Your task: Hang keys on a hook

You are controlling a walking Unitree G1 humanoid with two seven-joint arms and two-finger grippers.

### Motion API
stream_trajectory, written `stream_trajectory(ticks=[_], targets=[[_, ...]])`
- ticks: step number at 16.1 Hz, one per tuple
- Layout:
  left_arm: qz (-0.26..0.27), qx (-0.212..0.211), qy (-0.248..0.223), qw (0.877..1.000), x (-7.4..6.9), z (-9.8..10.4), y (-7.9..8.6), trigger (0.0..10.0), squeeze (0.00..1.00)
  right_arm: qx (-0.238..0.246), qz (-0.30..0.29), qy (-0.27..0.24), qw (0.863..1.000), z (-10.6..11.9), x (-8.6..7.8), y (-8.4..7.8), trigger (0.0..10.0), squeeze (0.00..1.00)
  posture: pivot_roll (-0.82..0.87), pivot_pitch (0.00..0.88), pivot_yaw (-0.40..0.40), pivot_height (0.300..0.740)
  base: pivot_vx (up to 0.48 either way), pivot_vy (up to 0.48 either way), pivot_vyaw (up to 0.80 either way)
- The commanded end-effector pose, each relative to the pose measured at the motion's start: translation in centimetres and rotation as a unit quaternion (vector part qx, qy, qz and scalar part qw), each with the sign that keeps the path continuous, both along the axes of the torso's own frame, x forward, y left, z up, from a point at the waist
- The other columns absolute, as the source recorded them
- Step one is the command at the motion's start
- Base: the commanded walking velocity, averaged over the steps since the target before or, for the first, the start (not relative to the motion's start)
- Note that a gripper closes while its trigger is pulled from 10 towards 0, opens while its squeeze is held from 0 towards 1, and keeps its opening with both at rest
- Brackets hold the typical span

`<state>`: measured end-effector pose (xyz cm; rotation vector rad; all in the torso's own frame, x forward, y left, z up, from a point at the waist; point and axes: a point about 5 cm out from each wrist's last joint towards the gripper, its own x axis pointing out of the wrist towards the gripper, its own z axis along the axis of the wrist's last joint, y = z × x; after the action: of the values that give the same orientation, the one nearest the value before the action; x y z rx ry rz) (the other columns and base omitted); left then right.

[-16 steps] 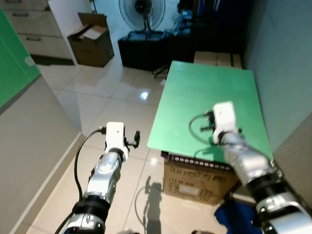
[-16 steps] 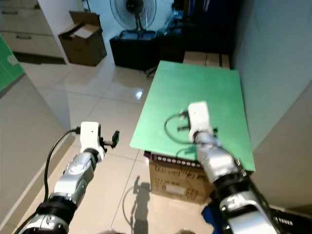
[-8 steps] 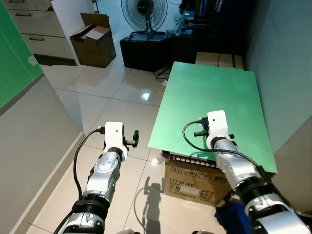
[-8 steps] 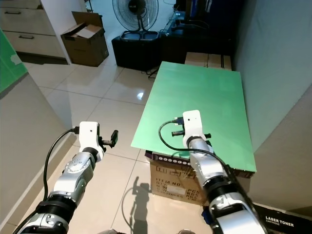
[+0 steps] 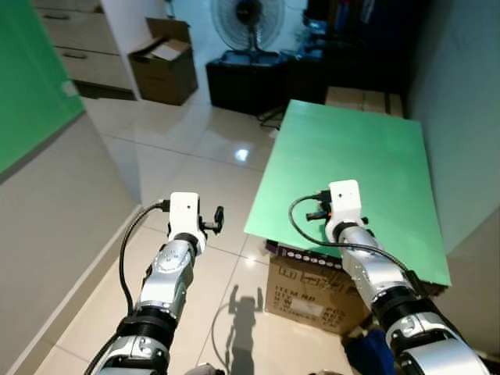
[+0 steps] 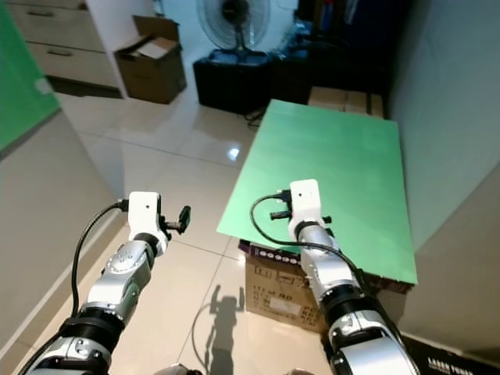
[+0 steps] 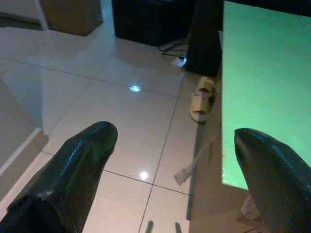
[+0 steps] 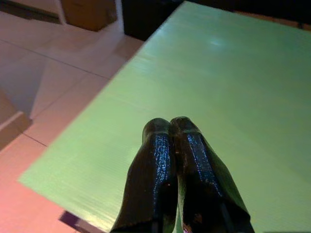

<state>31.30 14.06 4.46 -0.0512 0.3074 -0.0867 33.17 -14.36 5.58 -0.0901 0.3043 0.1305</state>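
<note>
Both claws hung over pale tiled floor (image 5: 195, 148) and flat green board (image 5: 351, 156): the right gripper (image 8: 171, 127) had its 2 black fingers pressed together above the board, the left gripper (image 7: 170, 155) spread wide. Keys and hook could not be made out. Keys likely handle light, rigid, jangly; pinch the ring.
</note>
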Motion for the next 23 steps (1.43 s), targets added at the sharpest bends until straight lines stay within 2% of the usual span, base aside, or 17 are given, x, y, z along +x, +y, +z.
stream_trajectory(ticks=[1,5,9,10,13,16,23], targets=[[0.011,0.002,0.009,1.0,-0.2,-0.4,0.3,10.0,0.0,0.004,-0.003,-0.006,1.0,0.3,0.3,-0.2,10.0,0.0,-0.13,0.0,0.07,0.74,0.0,0.0,0.52],[0.023,0.01,0.011,1.0,-0.3,-0.5,0.6,10.0,0.0,0.011,0.016,-0.003,1.0,0.0,0.2,0.2,10.0,0.0,-0.11,0.0,0.06,0.74,0.0,0.0,0.5],[0.027,0.07,0.018,0.997,-0.3,-0.9,1.0,10.0,0.0,0.019,0.026,-0.003,0.999,-0.2,0.1,0.6,10.0,0.0,-0.1,0.0,0.059,0.74,0.0,0.0,0.47],[0.032,0.045,0.012,0.998,-0.4,-0.8,1.2,10.0,0.0,0.021,0.028,-0.002,0.999,-0.4,0.0,0.6,10.0,0.0,-0.1,0.0,0.058,0.74,0.0,0.0,0.46],[0.024,0.007,-0.006,1.0,-0.7,-0.4,1.6,10.0,0.0,0.017,0.035,-0.006,0.999,-0.8,-0.5,0.4,10.0,0.0,-0.09,0.0,0.053,0.74,0.0,0.0,0.46],[0.045,0.004,-0.007,0.999,-0.5,-0.4,2.3,10.0,0.0,0.02,0.036,-0.006,0.999,-1.0,-0.6,0.1,10.0,0.0,-0.09,0.0,0.046,0.74,0.0,0.0,0.45],[0.041,0.019,-0.001,0.999,-0.7,-0.6,1.9,10.0,0.0,0.024,0.049,-0.012,0.998,-1.0,-0.5,0.6,10.0,0.0,-0.08,0.0,0.045,0.74,0.0,0.0,0.44]])
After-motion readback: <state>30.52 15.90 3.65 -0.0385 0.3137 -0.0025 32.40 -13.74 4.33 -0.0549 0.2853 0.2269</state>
